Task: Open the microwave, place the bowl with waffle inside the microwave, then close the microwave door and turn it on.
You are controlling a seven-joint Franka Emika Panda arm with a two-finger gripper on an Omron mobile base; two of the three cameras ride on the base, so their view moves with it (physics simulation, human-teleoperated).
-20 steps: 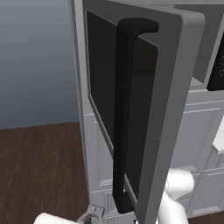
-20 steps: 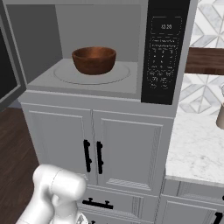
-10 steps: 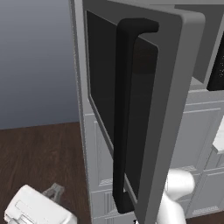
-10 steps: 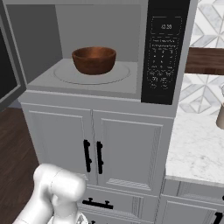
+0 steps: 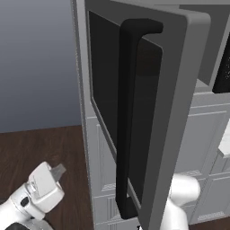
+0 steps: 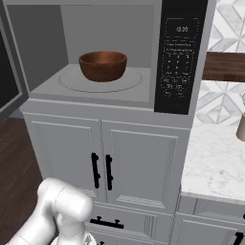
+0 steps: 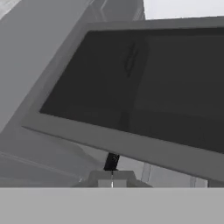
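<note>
The microwave (image 6: 48, 88) stands open. On its round turntable sits the brown bowl (image 6: 102, 65); the waffle is hidden by the bowl's rim. The microwave door (image 5: 179, 90) is swung wide toward the base, its dark glass and long black bar handle (image 5: 128, 117) facing out. Low and left of the door, my gripper (image 5: 58, 170) is shut with nothing in it, apart from the door. In the hand view the shut gripper (image 7: 112, 179) points up at the microwave door (image 7: 131, 83) from below.
The dark control strip (image 6: 179, 57) is at the microwave's right. Grey cabinet doors (image 6: 139, 167) with black handles lie below it. A marble counter (image 6: 215, 162) is at the right and dark wood floor (image 5: 40, 148) at the left.
The hand has swung left and risen from the bottom edge of the left base view, still left of the open door. Door and bowl have not moved.
</note>
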